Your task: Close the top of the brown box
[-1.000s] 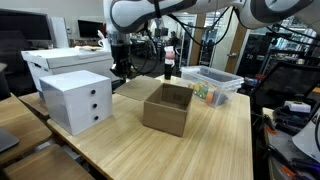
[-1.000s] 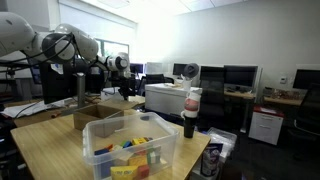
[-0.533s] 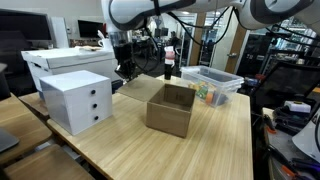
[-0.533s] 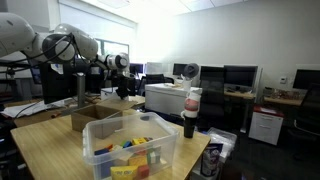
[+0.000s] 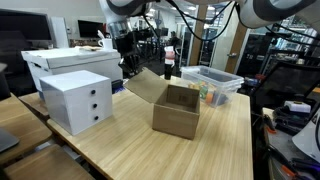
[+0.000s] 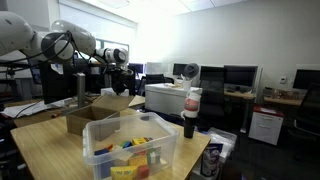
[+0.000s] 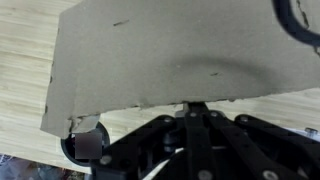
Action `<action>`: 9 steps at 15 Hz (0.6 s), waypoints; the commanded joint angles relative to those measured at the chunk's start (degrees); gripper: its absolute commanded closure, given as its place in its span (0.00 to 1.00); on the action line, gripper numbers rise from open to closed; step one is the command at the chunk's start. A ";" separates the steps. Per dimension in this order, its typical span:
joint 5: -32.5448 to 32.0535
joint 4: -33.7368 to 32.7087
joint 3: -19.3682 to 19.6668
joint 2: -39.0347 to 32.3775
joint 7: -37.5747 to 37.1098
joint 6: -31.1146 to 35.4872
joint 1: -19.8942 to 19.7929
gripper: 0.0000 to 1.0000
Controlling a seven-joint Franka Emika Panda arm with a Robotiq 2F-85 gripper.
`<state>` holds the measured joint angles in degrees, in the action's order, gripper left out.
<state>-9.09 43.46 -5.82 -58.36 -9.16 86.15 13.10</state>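
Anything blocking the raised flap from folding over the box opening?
Nothing visible. The flap tilts up from the brown box by the pincer, and nothing sticks up above the opening. The clear bin sits on the box's opposite side.

Office-lab — monitors (image 6: 240,78), wooden desks (image 5: 120,145)

No readable text, number, brand or sign in any view.
- brown box (image 5: 176,110): plain cardboard sides in both exterior views, no legible print.
- top flap (image 7: 180,60): wrist view close-up shows bare brown surface with few dark specks, no lettering.
- white drawer unit (image 5: 78,98): blank faces.
- bottle (image 6: 190,112) on tabletop: pale band near top, too blurred to read.
- colourful items (image 6: 135,155) in clear bin (image 6: 170,145): any print too small to make out.
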 commanded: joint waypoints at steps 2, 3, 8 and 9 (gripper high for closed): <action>0.62 0.50 -0.37 2.58 -1.07 -4.60 0.12 0.97; 0.51 0.59 -0.34 3.01 -1.22 -5.19 0.15 0.97; 0.82 2.05 -0.36 5.20 -2.87 -6.34 -0.11 0.97; 0.92 2.25 -0.40 5.48 -3.34 -6.44 -0.17 0.97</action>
<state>-9.09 42.62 -6.04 -55.66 -10.66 80.85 13.19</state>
